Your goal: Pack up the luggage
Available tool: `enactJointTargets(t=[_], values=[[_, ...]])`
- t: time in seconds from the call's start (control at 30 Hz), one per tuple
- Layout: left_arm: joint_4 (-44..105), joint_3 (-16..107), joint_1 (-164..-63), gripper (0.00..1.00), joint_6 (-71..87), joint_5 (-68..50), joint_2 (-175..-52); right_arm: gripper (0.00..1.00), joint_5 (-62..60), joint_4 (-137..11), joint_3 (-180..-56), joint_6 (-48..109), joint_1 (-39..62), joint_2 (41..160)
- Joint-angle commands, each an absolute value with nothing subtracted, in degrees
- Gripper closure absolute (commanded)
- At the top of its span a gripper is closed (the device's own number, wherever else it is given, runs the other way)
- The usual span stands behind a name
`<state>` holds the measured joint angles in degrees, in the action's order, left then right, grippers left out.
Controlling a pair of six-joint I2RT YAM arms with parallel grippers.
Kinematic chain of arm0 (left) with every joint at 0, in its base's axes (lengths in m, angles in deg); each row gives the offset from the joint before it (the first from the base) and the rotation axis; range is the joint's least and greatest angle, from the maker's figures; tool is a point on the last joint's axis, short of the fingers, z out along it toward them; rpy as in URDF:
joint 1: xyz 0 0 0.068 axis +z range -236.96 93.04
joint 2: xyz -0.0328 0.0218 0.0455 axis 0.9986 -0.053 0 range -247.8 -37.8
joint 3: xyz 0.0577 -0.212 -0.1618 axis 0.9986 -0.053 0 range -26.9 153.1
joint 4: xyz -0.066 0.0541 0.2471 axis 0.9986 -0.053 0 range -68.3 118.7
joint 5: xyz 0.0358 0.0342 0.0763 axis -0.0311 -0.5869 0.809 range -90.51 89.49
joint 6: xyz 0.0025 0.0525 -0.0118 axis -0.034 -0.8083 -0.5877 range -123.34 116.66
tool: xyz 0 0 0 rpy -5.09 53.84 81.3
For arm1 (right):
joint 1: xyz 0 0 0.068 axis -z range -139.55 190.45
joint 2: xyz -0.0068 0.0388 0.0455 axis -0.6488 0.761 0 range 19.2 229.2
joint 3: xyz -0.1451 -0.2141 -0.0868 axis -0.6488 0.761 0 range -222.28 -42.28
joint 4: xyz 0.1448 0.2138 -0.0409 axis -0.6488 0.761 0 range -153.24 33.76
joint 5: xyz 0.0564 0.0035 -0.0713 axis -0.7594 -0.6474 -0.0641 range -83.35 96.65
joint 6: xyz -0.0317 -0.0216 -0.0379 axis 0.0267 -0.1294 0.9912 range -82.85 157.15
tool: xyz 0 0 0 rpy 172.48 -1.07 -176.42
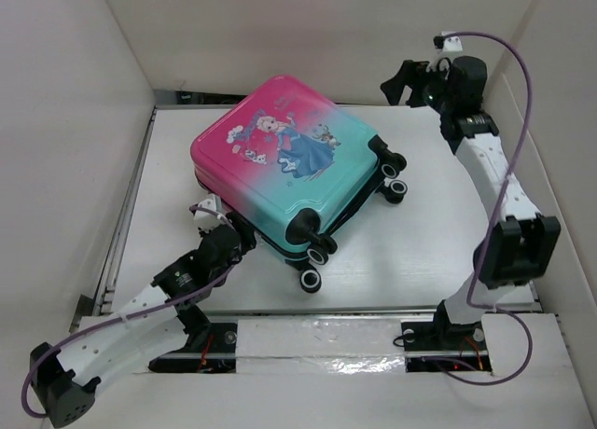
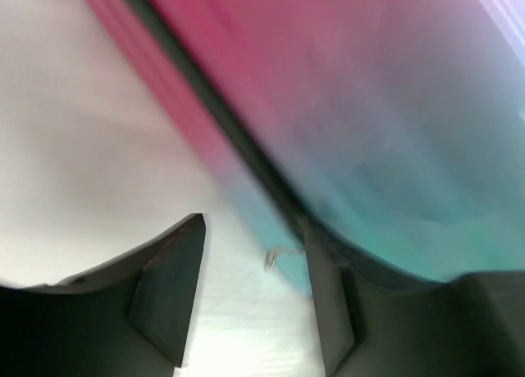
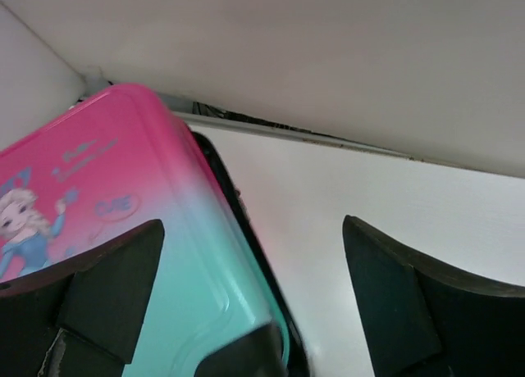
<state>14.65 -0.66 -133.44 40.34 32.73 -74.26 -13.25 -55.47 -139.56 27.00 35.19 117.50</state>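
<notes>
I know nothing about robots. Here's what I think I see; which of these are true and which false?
1. The suitcase lies closed on the table, cartoon side up. True.
2. The right gripper is holding the suitcase. False: it is open and empty, raised beyond the suitcase's far right corner.
3. The left gripper is at the suitcase's near left edge. True: its left wrist view shows the dark seam right beside one finger.
4. The suitcase stands upright on its wheels. False: it lies flat, with the wheels sticking out sideways.
</notes>
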Motion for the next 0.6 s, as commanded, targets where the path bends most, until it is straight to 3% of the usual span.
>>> enactJointTargets(t=[0.0,0.03,0.07,0.1,0.17,0.3,0.4,0.43,0.57], values=[[18.2,5.8,-133.3,0.63,40.5,38.2,-70.8,0.11,-13.1,-62.5,-130.8,28.0,35.7,109.1],[19.7,6.0,-133.3,0.73,39.8,39.5,-69.7,0.18,-13.2,-65.6,-127.9,28.0,35.7,106.9],[20.5,6.2,-133.3,0.86,38.6,40.4,-67.9,0.57,-13.3,-66.6,-122.4,27.7,35.7,102.6],[21.7,7.0,-132.8,0.92,38.1,41.0,-67.4,0.75,-13.3,-67.6,-119.2,27.0,35.7,100.4],[26.5,8.8,-132.1,0.95,35.8,41.2,-68.9,1.00,-13.1,-72.5,-108.5,25.8,33.3,93.8],[34.1,17.4,-129.6,0.94,31.6,39.1,-80.7,1.00,-8.1,-78.9,-93.4,23.3,27.3,84.6],[38.8,28.2,-120.6,0.90,29.4,28.1,-92.3,1.00,-3.9,-75.4,-88.2,24.9,24.6,79.0],[38.4,30.6,-117.2,0.90,29.9,19.3,-95.2,1.00,-1.7,-75.3,-84.0,25.0,24.0,77.5],[38.7,40.6,-106.6,0.89,33.2,7.5,-110.4,1.00,0.0,-77.0,-74.4,23.1,24.0,71.9]])
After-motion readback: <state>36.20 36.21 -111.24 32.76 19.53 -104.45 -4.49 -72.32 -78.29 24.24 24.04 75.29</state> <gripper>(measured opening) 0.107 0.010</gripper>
